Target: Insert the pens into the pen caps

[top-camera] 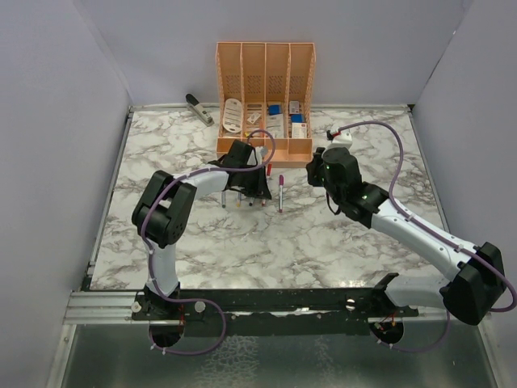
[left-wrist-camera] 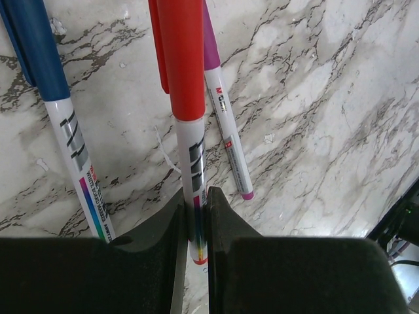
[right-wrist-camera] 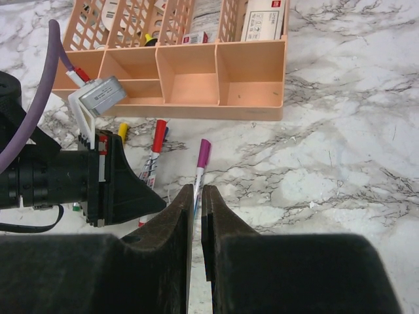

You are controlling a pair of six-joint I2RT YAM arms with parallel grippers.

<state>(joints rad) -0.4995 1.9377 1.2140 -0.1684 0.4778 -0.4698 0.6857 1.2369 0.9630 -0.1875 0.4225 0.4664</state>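
Three capped pens show at the left wrist.

1. Red-capped pen [left-wrist-camera: 191, 150]: white barrel clamped between the closed fingers of the left end effector [left-wrist-camera: 196, 199], with the red cap pointing away from it.
2. Blue-capped pen [left-wrist-camera: 69, 137]: to the left, apart from the fingers.
3. Purple-capped pen [left-wrist-camera: 228, 140]: lying on the table [left-wrist-camera: 327, 98], just behind the red one.

Right end effector [right-wrist-camera: 196, 193]: fingers drawn nearly together and apparently empty. The purple-capped pen lies just ahead of its tips, short of the orange organiser [right-wrist-camera: 252, 69].

Step judged: red cap seated, pen in hand for set-down.

Next move calls for lowering it flat beside the others, then releasing.
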